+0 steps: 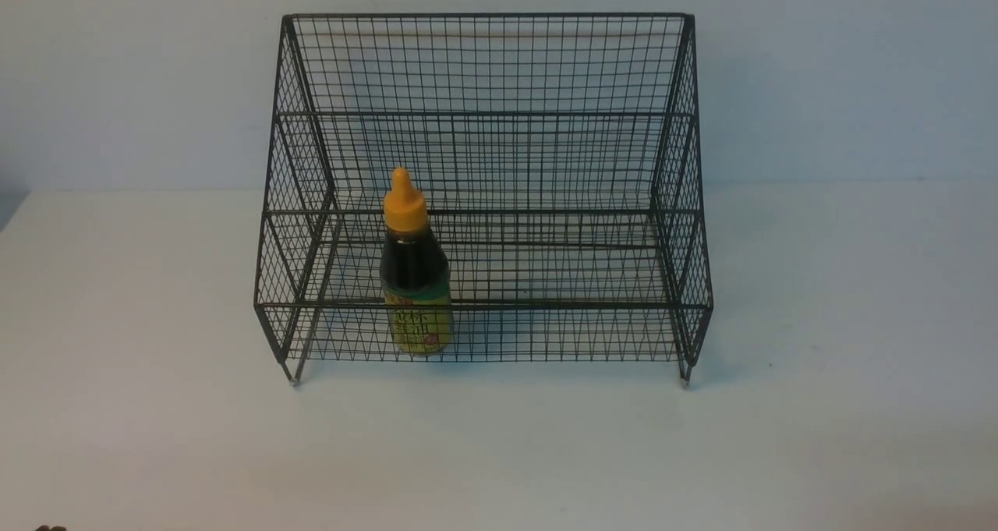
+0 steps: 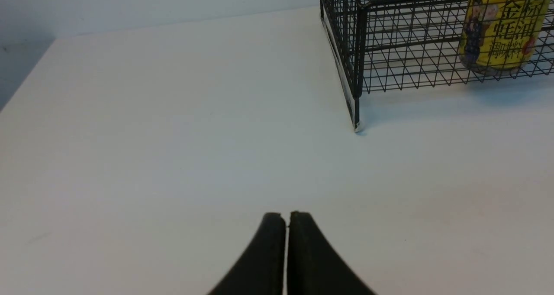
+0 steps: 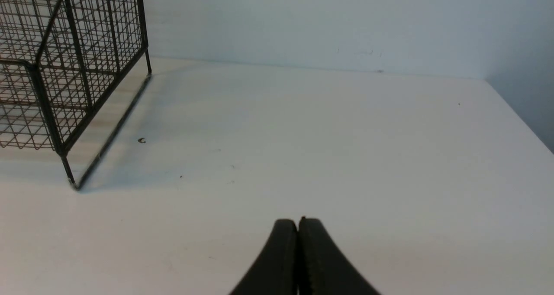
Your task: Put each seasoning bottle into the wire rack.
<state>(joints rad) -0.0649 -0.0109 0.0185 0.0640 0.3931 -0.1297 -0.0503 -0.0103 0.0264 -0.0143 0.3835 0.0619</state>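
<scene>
Seasoning bottle (image 1: 415, 270) upright in wire rack (image 1: 483, 71), lower tier; left gripper (image 2: 287, 219) and right gripper (image 3: 297, 225) pressed together, empty.

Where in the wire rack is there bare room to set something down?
The lower tier of the wire rack is bare from the seasoning bottle rightward to the right wall, and the upper tier is bare throughout. The only tighter spot is between the bottle and the left wall.
</scene>
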